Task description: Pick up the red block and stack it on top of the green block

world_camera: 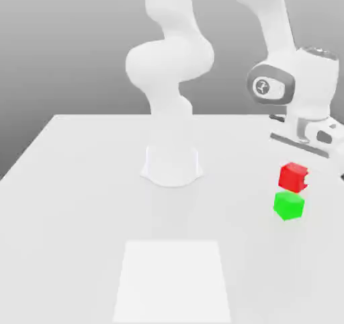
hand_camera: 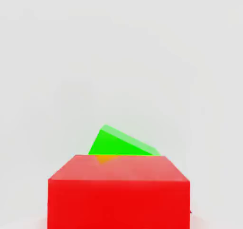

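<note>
2 cubes and 1 arm on a pale grey-white surface (world_camera: 74, 201); a lighter rectangular patch (world_camera: 173, 281) lies on it toward the near edge in the exterior view.

Arm (world_camera: 171, 60): white, its base (world_camera: 172, 165) planted mid-surface, upper links folded over toward the exterior view's right. Wrist housing (world_camera: 295, 87) sits high on that side, well above the surface.

Gripper (world_camera: 299, 175): hangs under the wrist, pointing down. Pressed together on the red block; the block sits right at the gripper's tip, and a pale finger (world_camera: 306, 177) overlaps the cube's right-hand face in the exterior view.

Red block (world_camera: 292, 177): exterior view's right, raised off the surface, directly beneath the hand. In the hand view the red block (hand_camera: 118, 192) is very close to the camera, its top face and 1 side face showing.

Green block (world_camera: 289, 206): rests on the surface, just below the red one in the exterior view and slightly toward that view's left. Exterior view shows a thin gap between the 2 cubes; whether they are truly apart or touching I cannot tell. In the hand view the green block (hand_camera: 121, 143) shows past the far edge of the red cube, turned at an angle to it, partly covered by it. A small orange-tinted wedge appears where the 2 colours meet.
</note>
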Controlling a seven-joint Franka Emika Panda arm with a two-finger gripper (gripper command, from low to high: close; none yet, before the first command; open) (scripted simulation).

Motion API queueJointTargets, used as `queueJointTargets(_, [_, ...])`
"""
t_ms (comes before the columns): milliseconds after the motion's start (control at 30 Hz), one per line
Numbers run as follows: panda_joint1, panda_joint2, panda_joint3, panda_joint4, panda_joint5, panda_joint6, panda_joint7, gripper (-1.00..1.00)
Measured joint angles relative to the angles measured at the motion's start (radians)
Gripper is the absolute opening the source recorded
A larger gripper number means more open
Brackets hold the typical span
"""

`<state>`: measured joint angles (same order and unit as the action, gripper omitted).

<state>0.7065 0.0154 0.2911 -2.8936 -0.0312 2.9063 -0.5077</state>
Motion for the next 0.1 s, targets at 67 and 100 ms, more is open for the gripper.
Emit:
queueJointTargets(67, [0.000,0.019,-0.005,0.001,-0.022,0.018,0.015,1.00])
queueJointTargets(100, [0.000,0.019,-0.005,0.001,-0.022,0.018,0.015,1.00])
